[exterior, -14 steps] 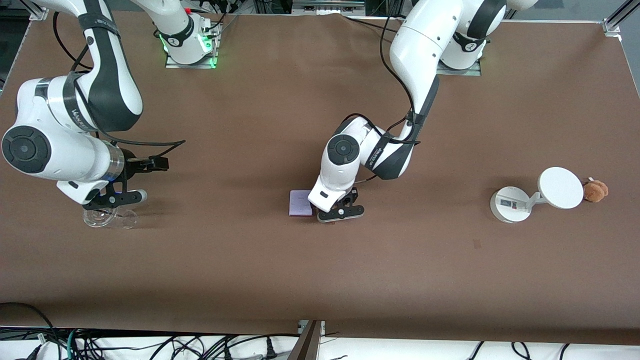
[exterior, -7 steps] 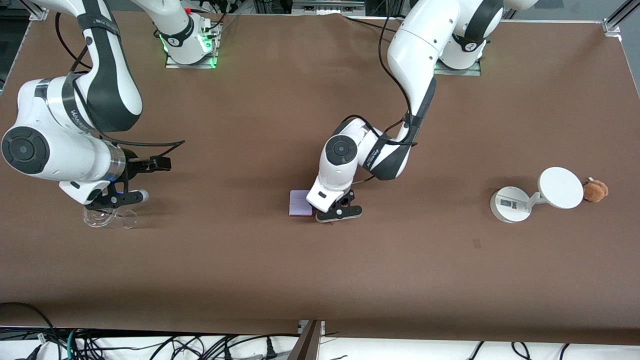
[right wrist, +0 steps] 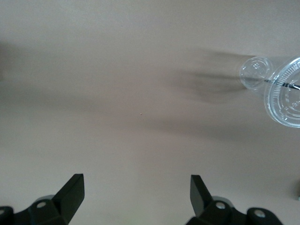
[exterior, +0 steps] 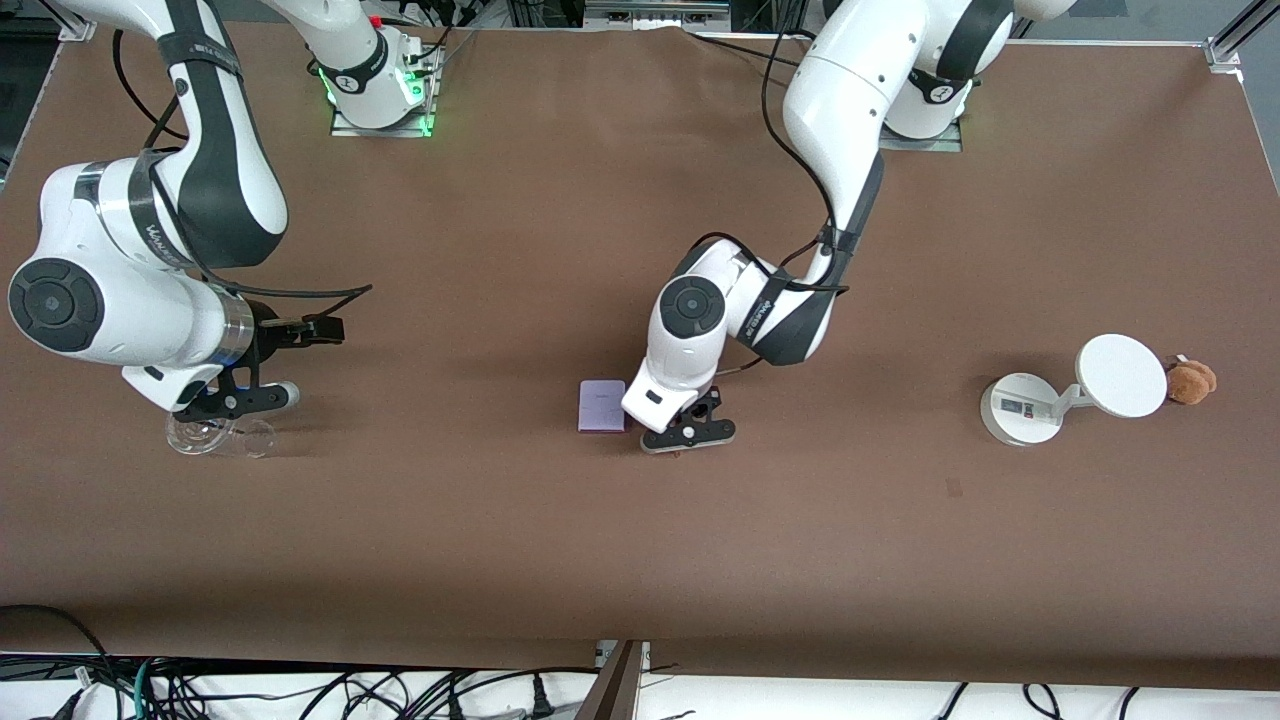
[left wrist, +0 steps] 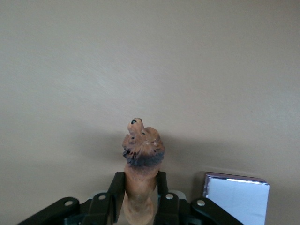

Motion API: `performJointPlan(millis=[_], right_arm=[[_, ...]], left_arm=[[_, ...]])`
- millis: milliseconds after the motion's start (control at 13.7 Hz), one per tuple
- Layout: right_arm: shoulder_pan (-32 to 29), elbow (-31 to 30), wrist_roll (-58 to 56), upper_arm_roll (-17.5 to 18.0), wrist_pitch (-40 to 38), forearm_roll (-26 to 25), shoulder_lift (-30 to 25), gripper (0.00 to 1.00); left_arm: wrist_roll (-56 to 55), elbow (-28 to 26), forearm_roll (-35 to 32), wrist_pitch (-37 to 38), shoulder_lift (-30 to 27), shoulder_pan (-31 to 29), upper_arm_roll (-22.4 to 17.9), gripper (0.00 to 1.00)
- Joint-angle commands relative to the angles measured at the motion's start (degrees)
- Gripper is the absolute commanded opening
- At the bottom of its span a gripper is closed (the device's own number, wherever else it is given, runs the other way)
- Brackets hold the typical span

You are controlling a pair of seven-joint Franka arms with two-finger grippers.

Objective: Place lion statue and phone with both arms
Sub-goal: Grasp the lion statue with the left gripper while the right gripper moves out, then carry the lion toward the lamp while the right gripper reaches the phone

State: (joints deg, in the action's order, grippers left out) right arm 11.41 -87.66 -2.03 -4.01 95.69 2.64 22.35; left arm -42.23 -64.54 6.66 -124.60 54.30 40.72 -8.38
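My left gripper [exterior: 688, 434] is shut on the lion statue [left wrist: 140, 154], a slim orange-brown figurine with a dark mane. Both fingers [left wrist: 116, 190] clamp its body and its head sticks out past the tips. It is held low over the middle of the table, beside the phone [exterior: 602, 406], on the side toward the left arm's end. The phone is a flat pale lavender slab lying on the table; it also shows in the left wrist view [left wrist: 236, 201]. In the front view the hand hides nearly all of the lion. My right gripper [exterior: 235, 400] is open and empty [right wrist: 136, 190] and waits over the table by a clear cup.
A clear plastic cup [exterior: 215, 436] stands upright at the right arm's end; it also shows in the right wrist view [right wrist: 281, 89]. A white round-disc stand [exterior: 1020, 408] and a small brown plush [exterior: 1192, 381] stand at the left arm's end.
My left gripper, holding the lion, has shifted slightly away from the phone toward the left arm's end, uncovering more of the phone. The right arm has barely moved.
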Motion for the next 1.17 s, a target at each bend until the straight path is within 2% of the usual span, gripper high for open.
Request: performJointPlan(millis=[0, 291, 437, 583, 729, 1093], right_arm=[[0.10, 1.09, 0.54, 0.05, 0.55, 1.40, 1.12, 1.00], [1.68, 1.00, 0.63, 0.06, 1.51, 1.40, 2.52, 1.00], [3.00, 1.00, 0.63, -0.03, 2.39, 1.40, 3.23, 1.00], [4.14, 1.00, 2.98, 0.06, 3.71, 1.58, 4.10, 1.00], [6.33, 1.00, 8.69, 0.06, 4.76, 4.99, 5.24, 1.00], [13.27, 0.91, 17.56, 0.06, 12.66, 6.06, 9.64, 1.00]], left_arm=[[7.23, -2.59, -1.29, 6.27, -7.08, -3.79, 0.29, 0.00], [22.17, -8.04, -1.38, 15.24, -16.22, -12.49, 0.29, 0.00], [26.83, -12.42, -1.38, 16.05, -19.56, -17.32, 0.29, 0.00], [27.91, -15.43, -2.51, 16.14, -21.16, -19.19, -0.14, 0.00], [27.82, -18.15, -8.83, 14.39, -22.04, -20.50, -0.41, 0.00], [35.20, -31.06, -8.94, -1.84, -24.15, -28.85, 0.03, 0.00]])
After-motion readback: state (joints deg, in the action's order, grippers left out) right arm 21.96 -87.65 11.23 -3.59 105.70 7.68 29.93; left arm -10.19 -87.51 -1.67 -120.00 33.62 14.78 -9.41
